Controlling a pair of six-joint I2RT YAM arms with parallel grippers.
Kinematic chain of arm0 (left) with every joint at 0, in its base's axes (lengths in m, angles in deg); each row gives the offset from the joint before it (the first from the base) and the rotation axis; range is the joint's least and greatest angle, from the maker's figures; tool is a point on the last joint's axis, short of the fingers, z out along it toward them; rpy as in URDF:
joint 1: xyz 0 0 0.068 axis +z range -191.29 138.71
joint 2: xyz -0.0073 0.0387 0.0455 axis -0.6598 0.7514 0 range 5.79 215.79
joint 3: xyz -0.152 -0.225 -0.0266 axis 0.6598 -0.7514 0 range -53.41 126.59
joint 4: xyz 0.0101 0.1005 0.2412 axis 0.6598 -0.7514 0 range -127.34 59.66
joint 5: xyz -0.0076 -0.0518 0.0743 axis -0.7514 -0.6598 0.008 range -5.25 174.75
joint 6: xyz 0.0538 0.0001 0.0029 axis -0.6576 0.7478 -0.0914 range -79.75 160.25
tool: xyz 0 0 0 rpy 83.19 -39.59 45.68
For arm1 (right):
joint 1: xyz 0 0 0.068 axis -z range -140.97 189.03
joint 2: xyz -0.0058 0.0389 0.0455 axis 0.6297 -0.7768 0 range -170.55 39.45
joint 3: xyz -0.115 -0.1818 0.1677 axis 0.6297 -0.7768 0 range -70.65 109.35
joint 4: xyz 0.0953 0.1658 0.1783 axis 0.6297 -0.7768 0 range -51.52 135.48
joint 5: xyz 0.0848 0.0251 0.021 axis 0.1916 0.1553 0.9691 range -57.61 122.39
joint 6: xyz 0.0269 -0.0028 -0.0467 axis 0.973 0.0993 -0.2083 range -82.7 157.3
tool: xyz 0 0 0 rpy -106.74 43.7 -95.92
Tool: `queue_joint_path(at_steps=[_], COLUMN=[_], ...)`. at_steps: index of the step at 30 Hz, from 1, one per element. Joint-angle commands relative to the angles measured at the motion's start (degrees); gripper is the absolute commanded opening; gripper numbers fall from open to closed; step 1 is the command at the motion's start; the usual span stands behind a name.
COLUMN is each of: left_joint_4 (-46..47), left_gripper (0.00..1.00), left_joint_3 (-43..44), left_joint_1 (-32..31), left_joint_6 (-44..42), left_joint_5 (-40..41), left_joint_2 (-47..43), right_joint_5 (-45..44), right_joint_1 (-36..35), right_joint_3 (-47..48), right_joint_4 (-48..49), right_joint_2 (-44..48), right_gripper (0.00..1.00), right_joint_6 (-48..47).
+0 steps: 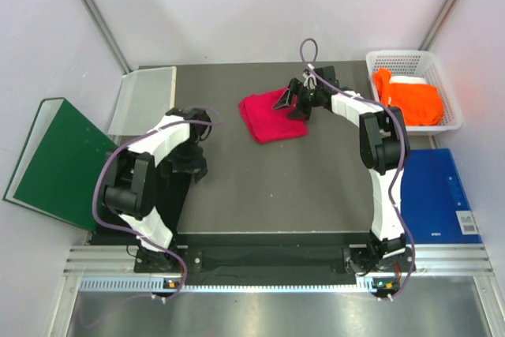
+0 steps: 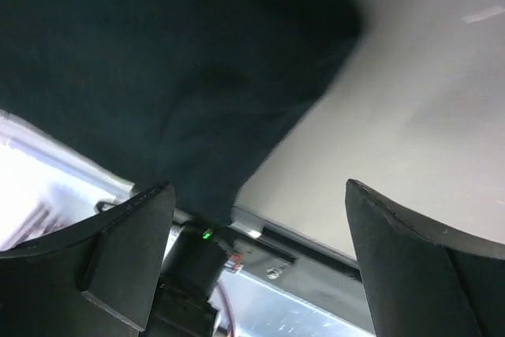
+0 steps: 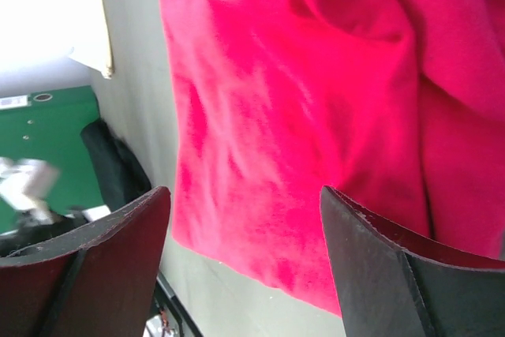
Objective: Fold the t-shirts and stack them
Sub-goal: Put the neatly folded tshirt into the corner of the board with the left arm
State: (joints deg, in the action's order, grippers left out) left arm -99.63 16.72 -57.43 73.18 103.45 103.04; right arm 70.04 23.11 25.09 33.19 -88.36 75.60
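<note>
Both pincers are standing spread over shirts, nothing pinched.
The right pincer (image 1: 291, 105) is hovering, fingers apart, at the right edge of the folded crimson-pink t-shirt (image 1: 267, 120) lying on the worktop (image 1: 260, 187). Well left of that shirt the left pincer (image 2: 256, 270) is gaping over the black t-shirt (image 2: 158, 76) — to its right, the orange t-shirt (image 1: 412, 102) is sitting in a white basket (image 1: 398, 56).

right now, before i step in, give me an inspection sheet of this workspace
surface: dark mat, flat
job's things: pink shirt roughly folded on mat; orange shirt in basket; black shirt at mat's left edge
clutter: binder, blue board, pale sheet, all beside mat
grippers: left gripper open by black shirt; right gripper open over pink shirt
cables: purple cable looped on each arm
surroundings: white walls, metal rails
</note>
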Motion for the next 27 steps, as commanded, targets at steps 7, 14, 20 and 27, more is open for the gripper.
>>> queue_joint_path(at_steps=[7,14,20,27], left_joint_4=[0.7,5.0,6.4,4.9], left_gripper=[0.90,0.83,0.33,0.00], left_joint_3=[-6.0,-6.0,-0.7,10.4], left_joint_1=[-0.4,-0.4,-0.4,-4.3], left_joint_6=[3.5,4.0,3.4,1.4], left_joint_5=[5.4,6.2,4.7,-0.5], left_joint_2=[2.7,11.1,18.3,21.9], right_joint_5=[2.6,3.3,3.9,4.2], right_joint_1=[2.9,4.3,5.4,6.3], right_joint_3=[0.2,-2.0,-2.5,-4.9], right_joint_4=[0.9,2.5,2.6,3.0], right_joint_2=[6.5,8.5,9.7,11.2], right_gripper=[0.77,0.77,0.77,0.77], right_joint_6=[-0.1,0.8,0.8,0.5])
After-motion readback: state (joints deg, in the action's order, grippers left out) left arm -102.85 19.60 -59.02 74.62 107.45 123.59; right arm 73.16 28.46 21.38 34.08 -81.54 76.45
